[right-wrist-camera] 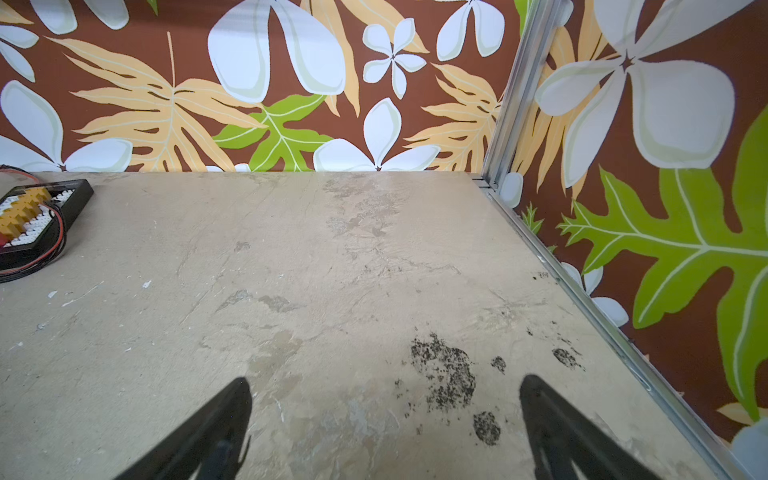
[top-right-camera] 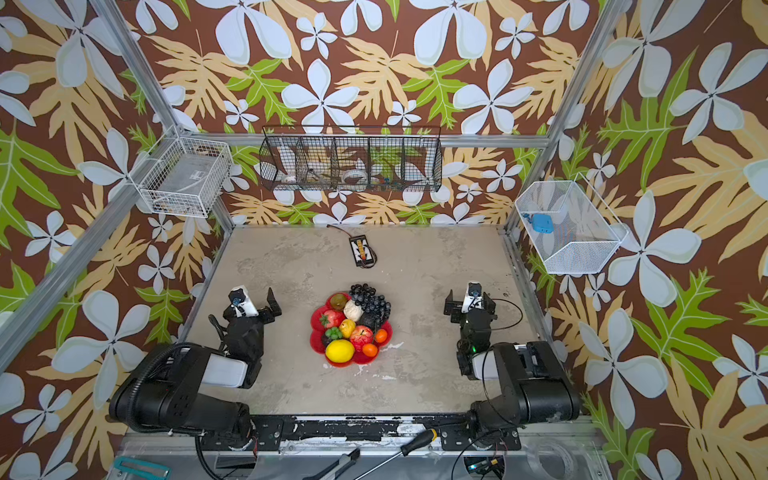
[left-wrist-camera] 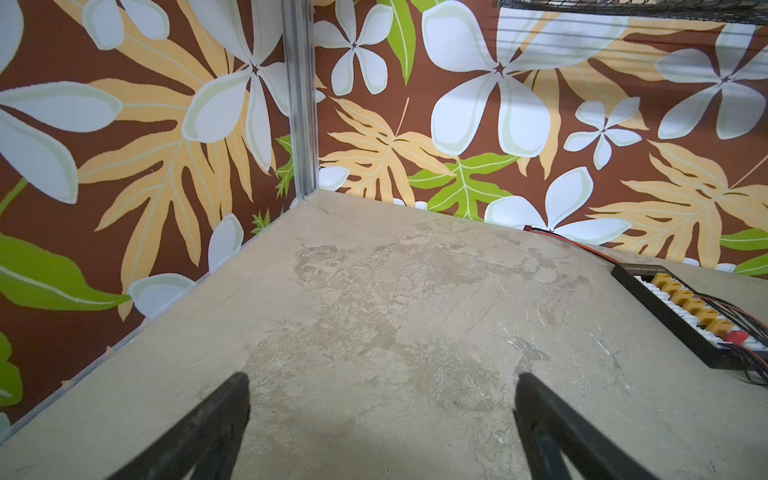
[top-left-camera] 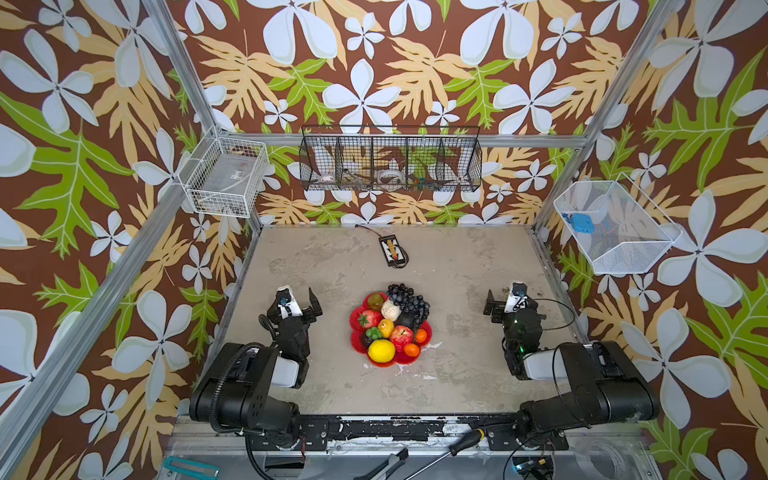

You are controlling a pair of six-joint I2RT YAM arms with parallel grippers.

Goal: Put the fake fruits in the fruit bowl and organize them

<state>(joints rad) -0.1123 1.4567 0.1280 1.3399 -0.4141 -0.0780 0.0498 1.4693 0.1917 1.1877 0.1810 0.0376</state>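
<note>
The red flower-shaped fruit bowl (top-left-camera: 354,321) (top-right-camera: 314,323) sits mid-table in both top views and is filled with the fake fruits. These include a yellow lemon (top-left-camera: 381,350), a red apple (top-left-camera: 401,336), a strawberry (top-left-camera: 370,318), two oranges (top-left-camera: 421,336), a dark grape bunch (top-left-camera: 405,299), a dark avocado (top-left-camera: 409,321) and a beige piece (top-left-camera: 390,309). My left gripper (top-left-camera: 297,298) (left-wrist-camera: 382,399) rests left of the bowl, open and empty above bare table. On the bowl's right, my right gripper (top-left-camera: 511,301) (right-wrist-camera: 384,399) is also open and empty. Neither wrist view shows the bowl.
A small black device with cables (top-left-camera: 394,250) (left-wrist-camera: 685,316) (right-wrist-camera: 37,216) lies near the back wall. Wire baskets hang at back left (top-left-camera: 226,183), back centre (top-left-camera: 390,164) and right (top-left-camera: 615,226). A screwdriver (top-left-camera: 457,446) lies on the front rail.
</note>
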